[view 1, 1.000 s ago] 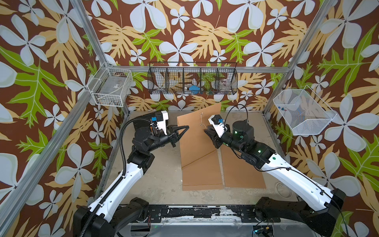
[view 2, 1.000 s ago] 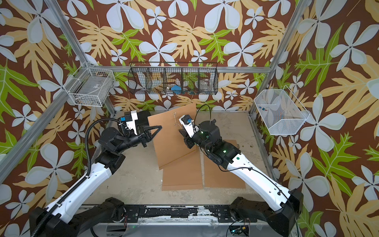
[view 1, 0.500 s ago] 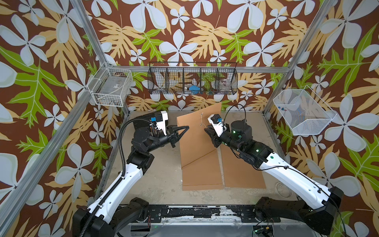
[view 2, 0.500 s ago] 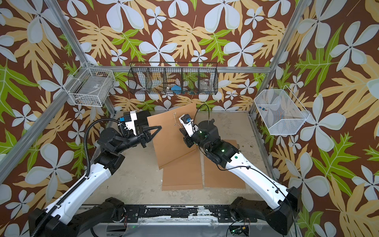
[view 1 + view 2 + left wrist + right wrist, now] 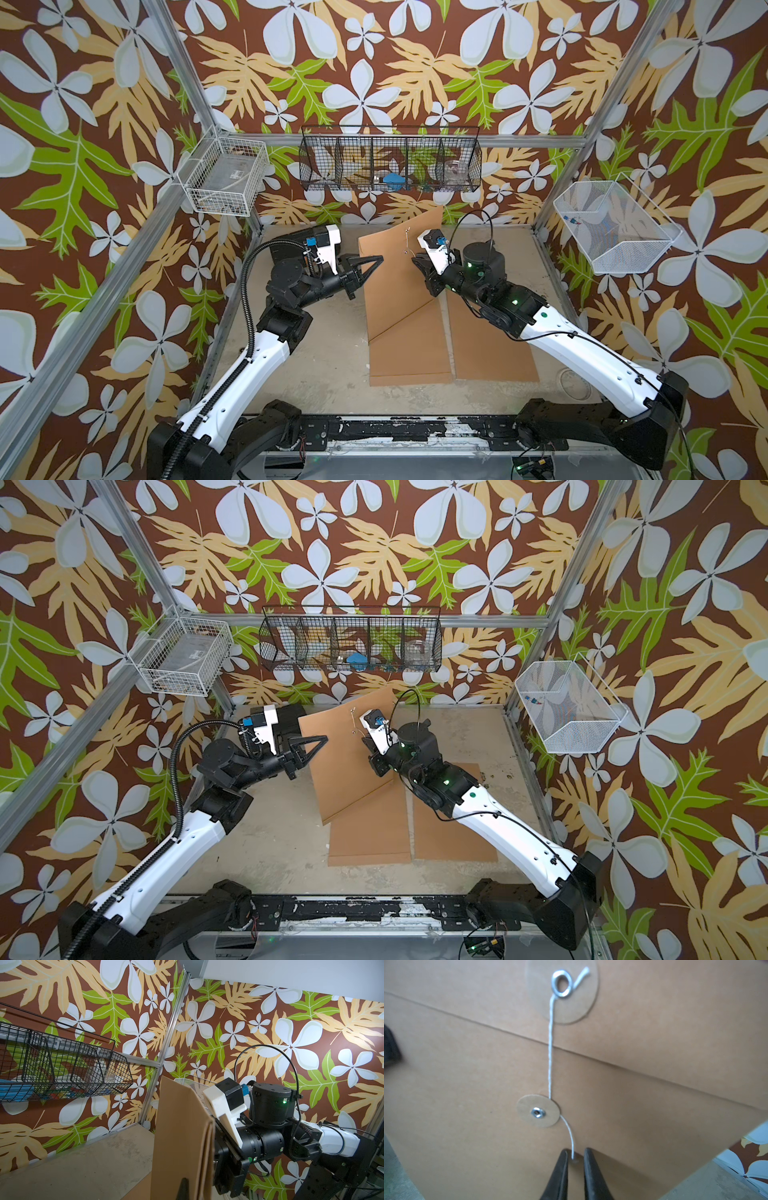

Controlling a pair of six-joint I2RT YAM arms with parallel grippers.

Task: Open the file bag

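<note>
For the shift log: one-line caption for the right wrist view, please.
Right gripper, jaws barely apart, straddles the loose end of the white string on the brown paper file bag.

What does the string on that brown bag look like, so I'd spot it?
Find the brown bag held up mid-table. On its face a thin white string runs from a metal ring past a paper disc; nothing else there is white.

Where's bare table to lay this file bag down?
Bare: between left arm and the flat brown sheets; also the strip from those sheets to the front rail. Crowded: centre, around the raised file bag, left end effector and right end effector.
</note>
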